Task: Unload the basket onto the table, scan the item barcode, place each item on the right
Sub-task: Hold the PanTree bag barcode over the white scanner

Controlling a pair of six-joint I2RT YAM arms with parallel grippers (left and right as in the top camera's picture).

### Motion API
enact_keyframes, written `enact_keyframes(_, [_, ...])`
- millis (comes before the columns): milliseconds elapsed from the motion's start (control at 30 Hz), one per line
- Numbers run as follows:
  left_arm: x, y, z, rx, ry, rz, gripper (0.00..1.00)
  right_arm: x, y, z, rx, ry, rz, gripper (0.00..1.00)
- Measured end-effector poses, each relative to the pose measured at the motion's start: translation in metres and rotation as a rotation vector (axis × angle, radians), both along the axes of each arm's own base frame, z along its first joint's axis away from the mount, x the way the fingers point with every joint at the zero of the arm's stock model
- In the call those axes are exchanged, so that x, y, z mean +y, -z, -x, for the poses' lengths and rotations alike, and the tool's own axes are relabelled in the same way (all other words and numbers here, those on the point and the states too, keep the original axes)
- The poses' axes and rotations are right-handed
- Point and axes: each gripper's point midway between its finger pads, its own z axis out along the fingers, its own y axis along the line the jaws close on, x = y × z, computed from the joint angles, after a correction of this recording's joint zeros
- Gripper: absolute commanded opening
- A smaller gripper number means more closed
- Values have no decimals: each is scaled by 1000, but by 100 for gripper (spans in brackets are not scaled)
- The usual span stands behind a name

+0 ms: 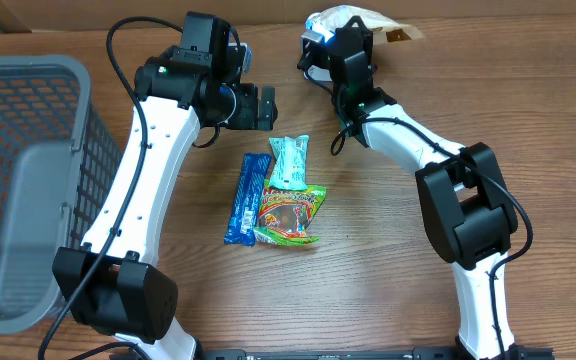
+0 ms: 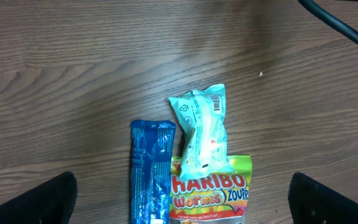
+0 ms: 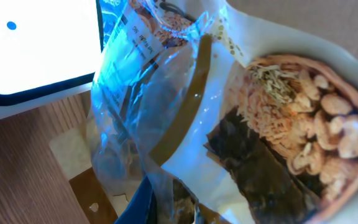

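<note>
- Up at the far edge of the table (image 1: 368, 300), my right claw (image 1: 330, 35) was pressed together, pinching a crinkly snack packet (image 1: 353, 18).
- From my right wrist, the snack packet (image 3: 278, 124) filled most of the view. It had clear film on one side and a printed bowl of nuts and shredded food on the other.
- Just beside the packet sat a glowing white panel (image 3: 39, 43) with a dark rim and a small blue dot, and a blue sheen lay on the film nearest it.
- I could not make out a barcode on the packet.
- My left claw (image 1: 264, 106) hung spread wide above the middle of the table, gripping nothing. Its fingers (image 2: 48, 199) showed only as dark corners at the bottom of the left wrist view.
- Below it lay three other items close together: a mint-green pouch (image 2: 204, 130), a blue bar wrapper (image 2: 151, 174) just beside it, and a Haribo worms bag (image 2: 210, 194) whose top edge the pouch overlapped.
- A grey mesh basket (image 1: 28, 180) stood at the left edge of the table, well apart from the items.
</note>
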Motion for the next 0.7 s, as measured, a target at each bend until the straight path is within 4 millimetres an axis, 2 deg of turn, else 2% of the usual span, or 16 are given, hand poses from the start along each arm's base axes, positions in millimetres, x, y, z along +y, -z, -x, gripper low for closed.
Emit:
enact_keyframes(267, [0,0,0,0,9,-4,100,0,0,0,1,-1,13,4])
enact_keyframes(467, [0,0,0,0,9,-4,99,0,-9,-2,-37,5,-2,4])
enact_keyframes(700, [0,0,0,-2,9,-4,100,-2,-8,-1,-31,18,-28,4])
